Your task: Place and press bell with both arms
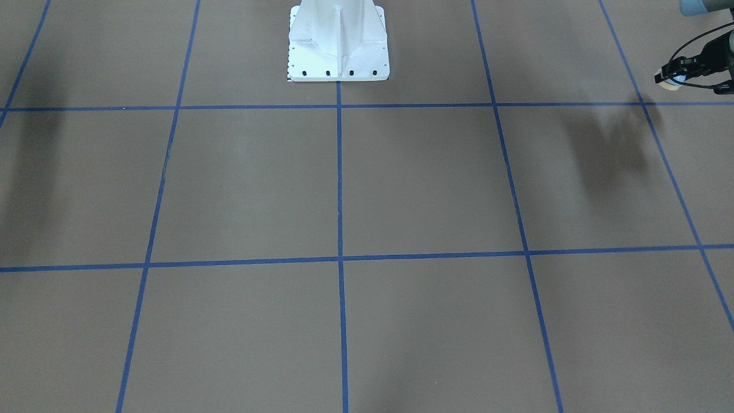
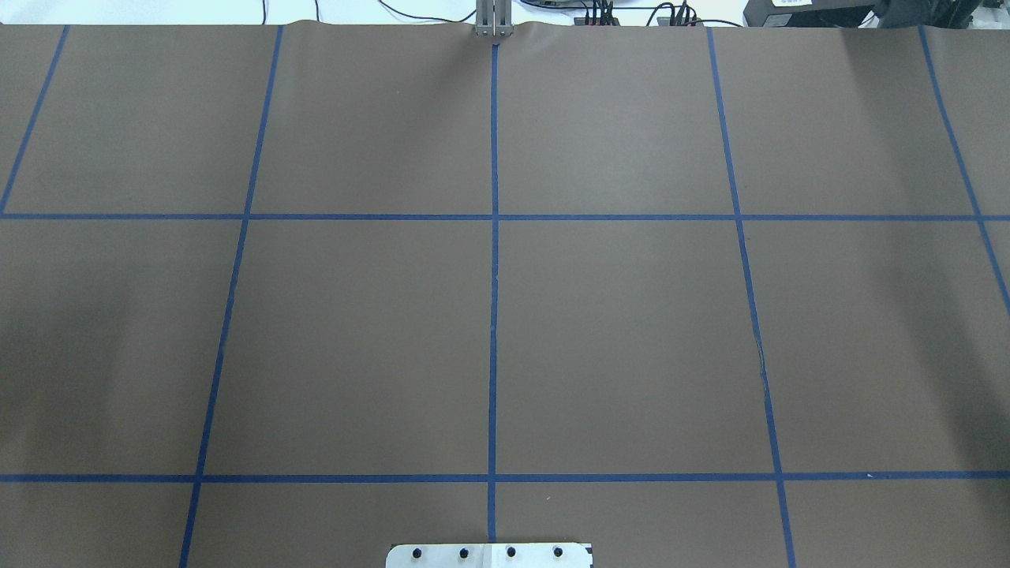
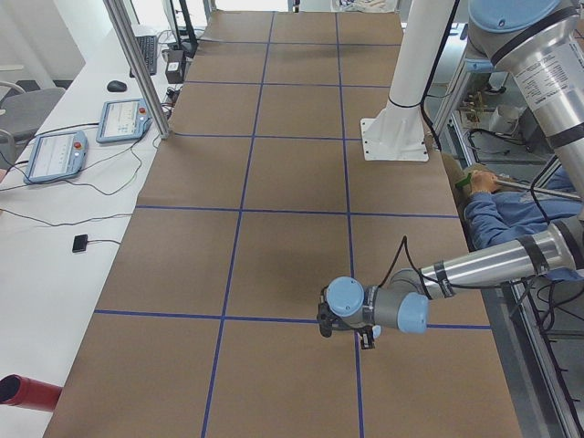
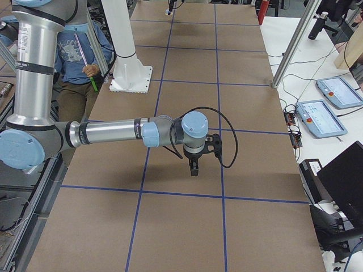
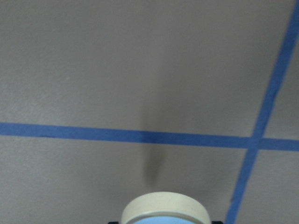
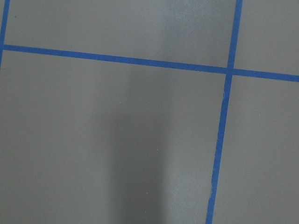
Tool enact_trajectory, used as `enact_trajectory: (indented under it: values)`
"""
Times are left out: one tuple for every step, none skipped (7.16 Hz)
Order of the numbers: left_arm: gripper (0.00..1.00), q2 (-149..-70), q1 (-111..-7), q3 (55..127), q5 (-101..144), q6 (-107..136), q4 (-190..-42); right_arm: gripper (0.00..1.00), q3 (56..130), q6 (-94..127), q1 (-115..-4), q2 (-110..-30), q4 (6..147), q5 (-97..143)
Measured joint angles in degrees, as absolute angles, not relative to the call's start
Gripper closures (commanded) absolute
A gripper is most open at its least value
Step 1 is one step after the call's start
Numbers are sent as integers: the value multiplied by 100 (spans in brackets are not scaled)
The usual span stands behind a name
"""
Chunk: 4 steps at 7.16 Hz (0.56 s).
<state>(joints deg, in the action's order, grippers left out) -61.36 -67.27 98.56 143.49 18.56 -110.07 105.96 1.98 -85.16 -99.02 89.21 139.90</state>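
Note:
The bell (image 1: 672, 81), light blue with a cream base, is held in my left gripper (image 1: 671, 77) above the table at the front-facing view's far right edge. Its cream base (image 5: 164, 211) fills the bottom of the left wrist view, over a crossing of blue tape lines. The left arm (image 3: 474, 265) reaches low over the table. My right gripper (image 4: 194, 164) hangs from the right arm (image 4: 113, 131) above the table. It shows only in the exterior right view, and it is open. The right wrist view shows only bare table.
The white bolted pedestal (image 1: 338, 51) stands at the robot's side of the brown table with its blue tape grid (image 2: 494, 315). A person in blue (image 4: 74, 51) sits behind the robot. Teach pendants (image 3: 123, 119) lie on the white side table beside an aluminium post (image 3: 137, 64).

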Motion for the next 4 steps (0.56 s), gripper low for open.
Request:
enact_trajectory:
  values:
    - [100,-6457,-6723,10233,14352,1871,-10390,0,10601,199,-8512,-9904,8912,13991]
    - [100,-6951,-6716,10424,14352,1905,-9814,0,10603,198,-8510,-9905,8857,13991]
    - [100,-7560,-6677,10497,14355,1949,-9271,0,10602,196,-8505,-9907,8763,13984]
    - [100,-8174,-6564,10525,14358,2047,-8815,0,10600,190,-8499,-9911,8710,13979]
